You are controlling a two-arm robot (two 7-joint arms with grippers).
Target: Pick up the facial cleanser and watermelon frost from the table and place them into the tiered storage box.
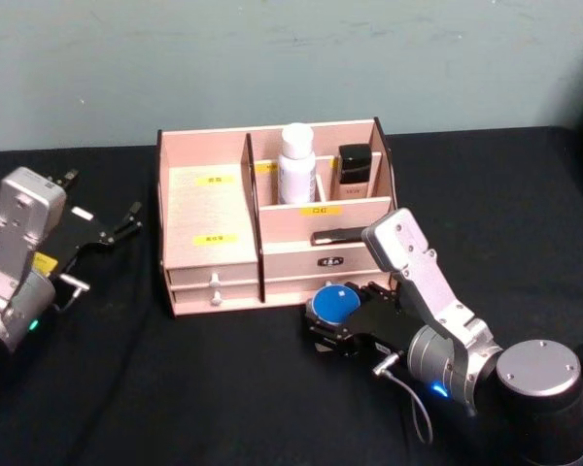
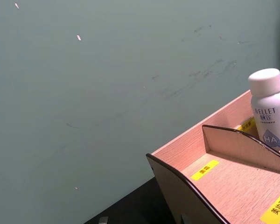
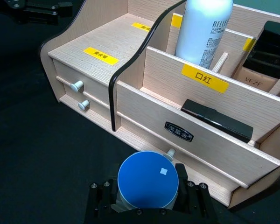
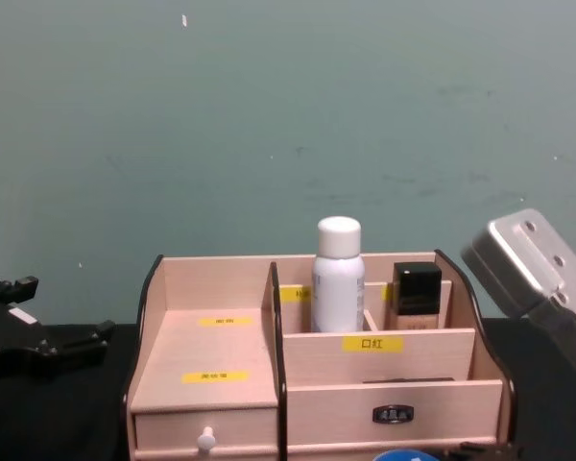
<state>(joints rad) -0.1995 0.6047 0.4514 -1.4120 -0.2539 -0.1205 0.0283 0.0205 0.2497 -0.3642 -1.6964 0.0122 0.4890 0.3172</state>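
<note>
Your watermelon frost (image 3: 148, 181) sits lid-up, clamped in the right gripper (image 1: 338, 316) just in front of the tiered storage box (image 1: 209, 209). The right wrist view shows that grip plainly; the chest view gives you a blue sliver. The facial cleanser (image 1: 296, 165) stands upright in a rear compartment, beside a black-capped beige bottle (image 1: 354, 167). The left gripper (image 1: 103, 192) hangs spread, left of the box.

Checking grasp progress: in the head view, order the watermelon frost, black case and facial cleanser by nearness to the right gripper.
1. watermelon frost, in the right gripper's grasp.
2. black case, tiered storage box's front right compartment.
3. facial cleanser, back compartment.
</note>
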